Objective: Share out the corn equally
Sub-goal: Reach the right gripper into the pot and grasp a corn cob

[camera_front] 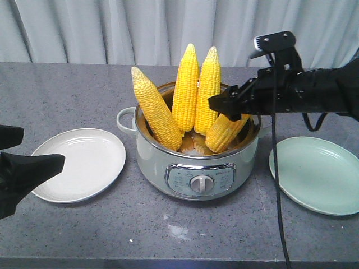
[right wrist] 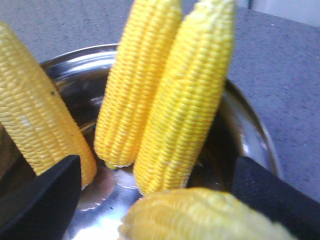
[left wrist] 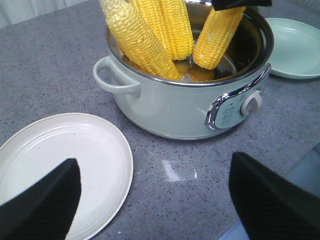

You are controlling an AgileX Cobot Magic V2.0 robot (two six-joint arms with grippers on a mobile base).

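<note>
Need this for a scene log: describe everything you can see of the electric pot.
The electric pot has a pale green body, a shiny steel inner bowl, a loop handle on one side and a chrome front panel with a round dial. It stands upright and lidless on the grey table, between the white plate and the green plate, touching neither. Four corn cobs stand or lean inside it. The right gripper hovers at its rim over the lowest cob.

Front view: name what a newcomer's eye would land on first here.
Four yellow corn cobs stand on end in the pale green cooker pot at mid-table. The right pincer straddles the top of the rightmost, leaning cob, jaws open. An empty white plate lies left of the pot, an empty green plate right of it.
</note>
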